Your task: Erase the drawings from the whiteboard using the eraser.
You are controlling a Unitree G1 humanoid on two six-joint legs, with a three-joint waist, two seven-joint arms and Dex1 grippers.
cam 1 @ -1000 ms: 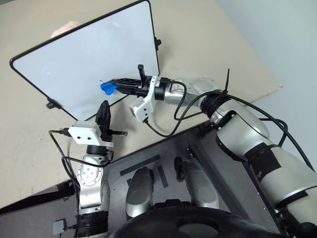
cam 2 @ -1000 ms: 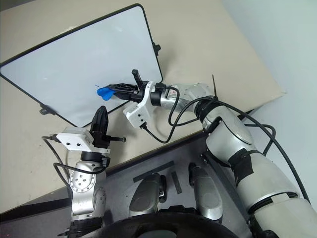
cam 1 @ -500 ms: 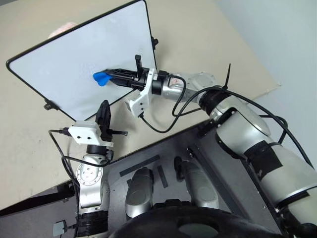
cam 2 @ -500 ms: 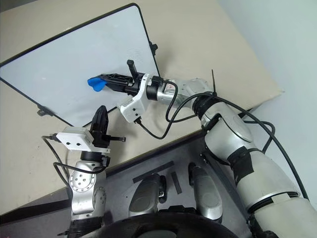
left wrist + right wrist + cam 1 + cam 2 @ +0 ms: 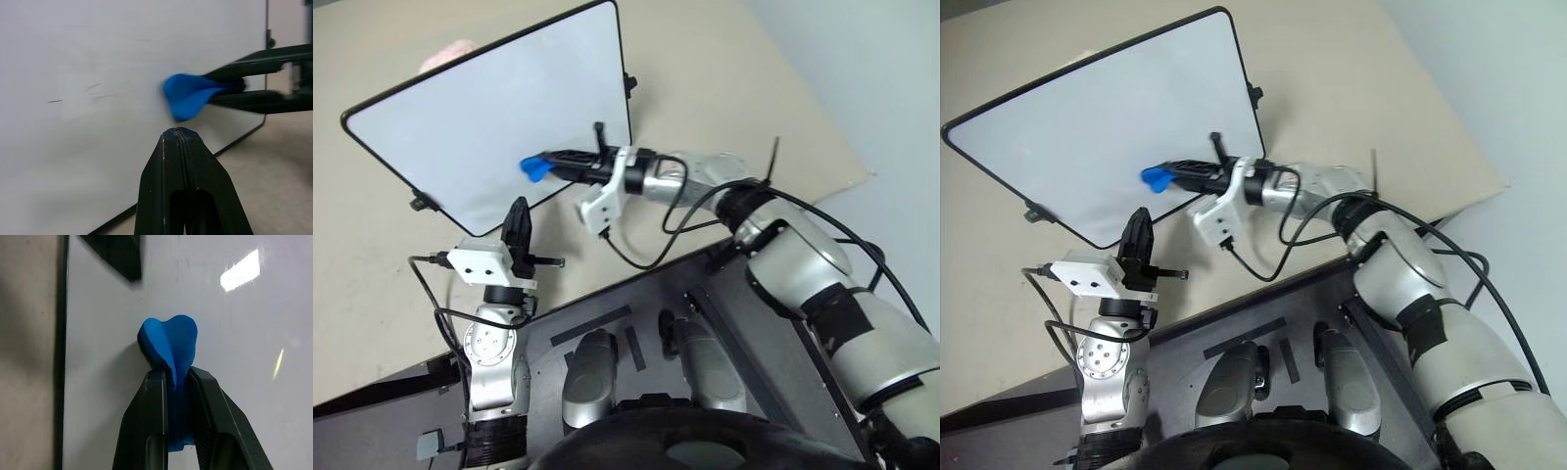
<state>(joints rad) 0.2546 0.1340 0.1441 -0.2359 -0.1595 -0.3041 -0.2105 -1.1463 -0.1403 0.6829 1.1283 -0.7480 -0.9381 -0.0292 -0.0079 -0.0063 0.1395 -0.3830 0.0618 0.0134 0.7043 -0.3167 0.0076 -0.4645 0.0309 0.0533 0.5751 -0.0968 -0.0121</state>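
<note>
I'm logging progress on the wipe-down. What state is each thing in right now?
whiteboard: propped up on the beige surface, mostly wiped.
drawings: only faint smudged traces and a short dark line remain.
eraser: pinched in the right gripper, over the board.
right gripper: shut on the eraser.
left gripper: shut, empty, near the board's edge.

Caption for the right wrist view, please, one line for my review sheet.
Right gripper shut on the blue eraser, its free end over the whiteboard near the board's black-framed edge.
</note>
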